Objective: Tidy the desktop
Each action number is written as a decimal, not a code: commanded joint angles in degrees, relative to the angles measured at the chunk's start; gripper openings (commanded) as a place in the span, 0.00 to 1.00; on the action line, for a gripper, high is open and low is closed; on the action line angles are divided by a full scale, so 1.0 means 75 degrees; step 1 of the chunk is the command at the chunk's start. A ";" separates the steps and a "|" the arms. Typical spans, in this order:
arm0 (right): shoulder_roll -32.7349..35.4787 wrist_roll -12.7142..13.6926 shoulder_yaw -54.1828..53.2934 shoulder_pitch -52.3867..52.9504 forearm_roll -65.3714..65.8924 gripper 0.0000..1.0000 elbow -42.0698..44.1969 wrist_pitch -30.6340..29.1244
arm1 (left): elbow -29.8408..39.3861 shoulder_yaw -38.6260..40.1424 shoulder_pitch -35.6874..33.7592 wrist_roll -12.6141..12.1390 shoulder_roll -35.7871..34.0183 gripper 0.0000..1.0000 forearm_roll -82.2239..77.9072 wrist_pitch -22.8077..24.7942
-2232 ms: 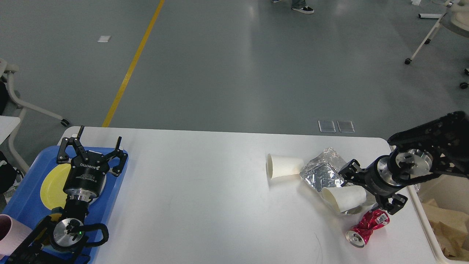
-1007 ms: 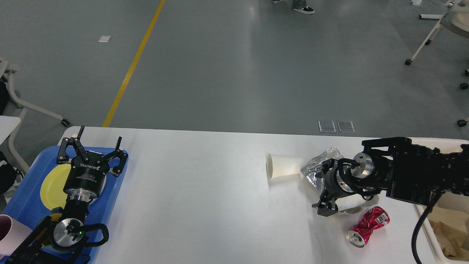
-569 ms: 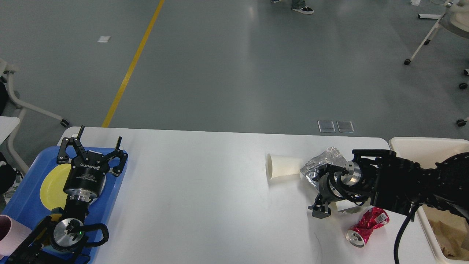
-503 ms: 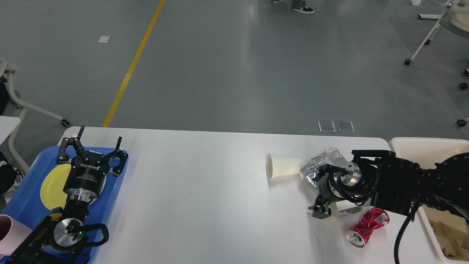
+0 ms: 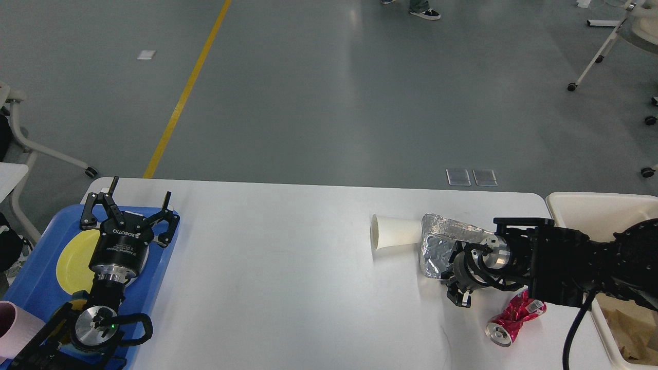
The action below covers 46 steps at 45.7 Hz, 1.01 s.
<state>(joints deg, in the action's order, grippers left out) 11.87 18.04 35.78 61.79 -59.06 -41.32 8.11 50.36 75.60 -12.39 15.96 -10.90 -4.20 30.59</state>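
The white desktop fills the lower view. On its right part lies a white paper cup on its side, mouth to the left. Touching the cup's right end is a crumpled foil container, tipped up on edge. My right gripper comes in from the right and closes on the foil's near side; one finger shows below it, the other is hidden. A crushed red can lies just below that arm. My left gripper stands open above the blue tray, holding nothing.
The blue tray holds a yellow plate and a pink cup at the far left. A beige bin with brown paper inside stands off the table's right edge. Wheeled chair legs stand on the grey floor beyond.
My right arm swung in from the bin side and lowered onto the foil. The second paper cup is now hidden from view. The foil has tipped up and shifted left against the cup.
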 commanded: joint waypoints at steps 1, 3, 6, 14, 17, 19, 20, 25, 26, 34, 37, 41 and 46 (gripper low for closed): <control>0.0116 0.0079 0.0034 0.0070 0.0024 0.00 -0.0033 -0.0014 | 0.0000 -0.0002 -0.0001 -0.0006 0.0000 0.96 -0.0002 0.0000; 0.0139 0.0207 0.0046 0.0105 0.0035 0.00 -0.0057 -0.0015 | 0.0000 -0.0002 -0.0001 -0.0007 0.0000 0.96 -0.0002 0.0000; 0.0186 0.0372 0.0058 0.0128 0.0152 0.00 -0.0057 -0.0015 | 0.0000 0.0010 -0.0001 -0.0007 0.0000 0.96 -0.0002 0.0000; 0.0537 0.0559 0.0081 0.0351 0.1136 0.00 -0.0548 -0.0015 | 0.0000 -0.0002 -0.0001 -0.0007 0.0000 0.96 -0.0002 0.0000; 0.0760 0.0653 0.0116 0.0596 0.1429 0.00 -0.1016 0.0009 | 0.0000 0.0010 -0.0001 -0.0007 0.0000 0.96 -0.0002 0.0000; 0.1017 0.0653 0.0186 0.0877 0.1570 0.00 -0.1391 -0.0014 | 0.0000 0.0010 -0.0001 -0.0007 0.0000 0.96 -0.0002 0.0000; 0.1158 0.0665 0.0233 0.1018 0.1617 0.00 -0.1567 -0.0038 | 0.0000 0.0010 -0.0001 -0.0007 0.0000 0.96 -0.0002 0.0000; 0.1428 0.0677 0.1121 0.2176 0.1804 0.00 -0.2574 -0.0073 | 0.0000 0.0010 -0.0001 -0.0007 0.0000 0.96 -0.0002 0.0000; 0.1428 0.0665 0.1426 0.2446 0.1863 0.00 -0.2751 -0.0085 | 0.0000 0.0010 -0.0001 -0.0007 0.0000 0.96 -0.0002 0.0000; 0.1382 0.0607 0.3372 0.4555 0.2214 0.00 -0.4133 -0.0856 | 0.0000 0.0010 -0.0001 -0.0007 0.0000 0.96 -0.0002 0.0000; 0.1370 0.0571 0.3947 0.5317 0.2589 0.00 -0.4626 -0.1524 | 0.0000 0.0010 -0.0001 -0.0007 0.0000 0.96 -0.0002 0.0000; 0.1381 0.0548 0.4370 0.6348 0.3338 0.00 -0.5387 -0.2473 | 0.0000 0.0010 -0.0001 -0.0007 0.0000 0.96 -0.0002 0.0000; 0.1382 0.0560 0.4721 0.7579 0.4322 0.00 -0.6184 -0.3586 | 0.0000 0.0010 -0.0001 -0.0007 0.0000 0.96 -0.0002 0.0000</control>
<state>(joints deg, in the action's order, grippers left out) 22.20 22.20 68.20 109.52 -33.79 -81.71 -10.37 50.36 75.68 -12.39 15.90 -10.90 -4.20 30.59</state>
